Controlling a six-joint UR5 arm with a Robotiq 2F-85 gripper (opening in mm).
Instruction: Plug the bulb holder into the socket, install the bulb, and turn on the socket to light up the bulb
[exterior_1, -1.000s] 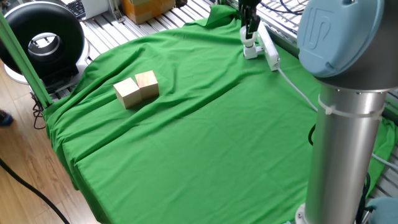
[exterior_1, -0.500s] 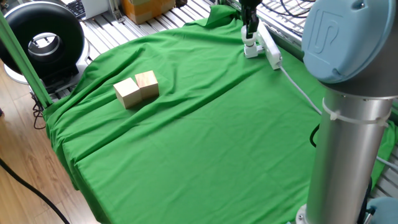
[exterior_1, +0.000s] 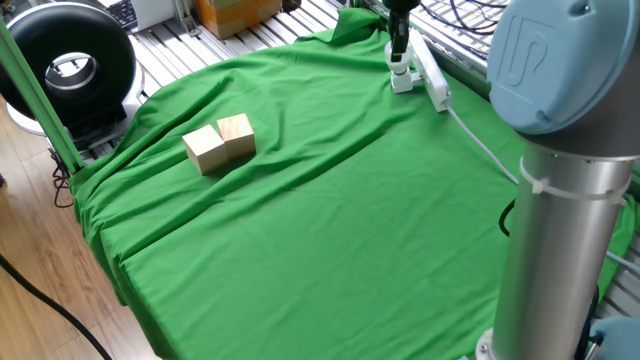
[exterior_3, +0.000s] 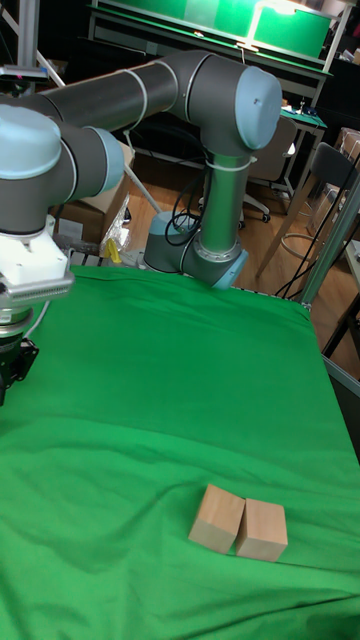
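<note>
Green cloth drapes the table; wooden blocks rest on it.

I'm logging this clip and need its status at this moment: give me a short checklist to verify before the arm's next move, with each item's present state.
1. Gripper is over the small white part beside the socket: ok.
2. Which part that is, holder or bulb: cannot tell, too small in the fixed view.
3. Gripper shut on the part: cannot tell; the fingers are at its top, the jaws unclear.
4. Holder plugged into the socket: cannot tell; the white part stands against the strip's side.
5. Wooden blocks clear of the work area: ok, far across the green cloth.
6. Socket cable clear of the gripper: ok, it trails away towards the arm's base.
</note>
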